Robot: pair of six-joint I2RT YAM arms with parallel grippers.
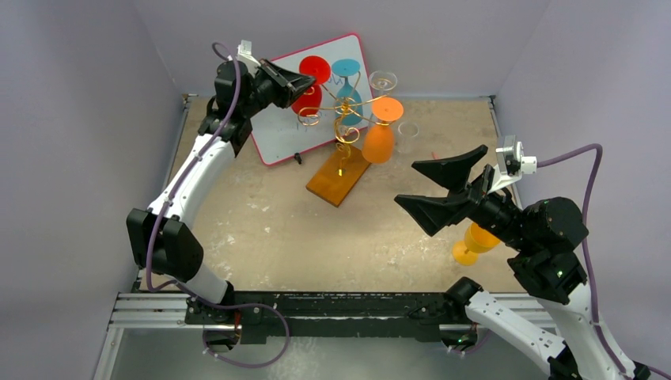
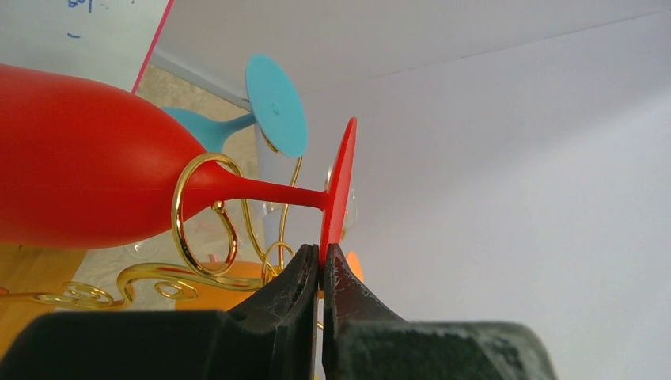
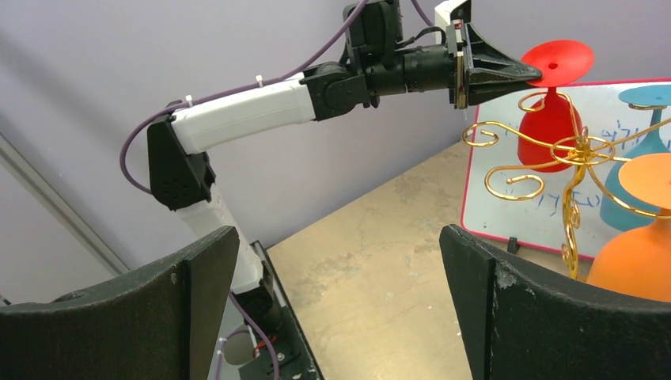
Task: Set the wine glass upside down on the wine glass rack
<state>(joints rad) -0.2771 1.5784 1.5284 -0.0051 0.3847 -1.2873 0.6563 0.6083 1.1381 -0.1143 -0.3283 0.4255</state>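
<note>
The red wine glass (image 1: 308, 96) hangs upside down at the gold wire rack (image 1: 345, 120), its foot on top. My left gripper (image 1: 313, 81) is shut on the rim of that foot. In the left wrist view the red glass (image 2: 79, 182) has its stem lying in a curled gold arm (image 2: 183, 207), and the left gripper (image 2: 320, 255) pinches the edge of the foot. In the right wrist view the red glass (image 3: 547, 123) and the rack (image 3: 576, 162) show at the right. My right gripper (image 1: 437, 190) is open and empty over the table, also in its own view (image 3: 340, 273).
A teal glass (image 1: 348, 99) and an orange glass (image 1: 379, 141) hang on the rack, which stands on a wooden base (image 1: 338, 176). A pink-framed whiteboard (image 1: 278, 134) leans behind. Clear glasses (image 1: 407, 131) stand at the back right. A yellow-orange glass (image 1: 475, 241) lies under my right arm.
</note>
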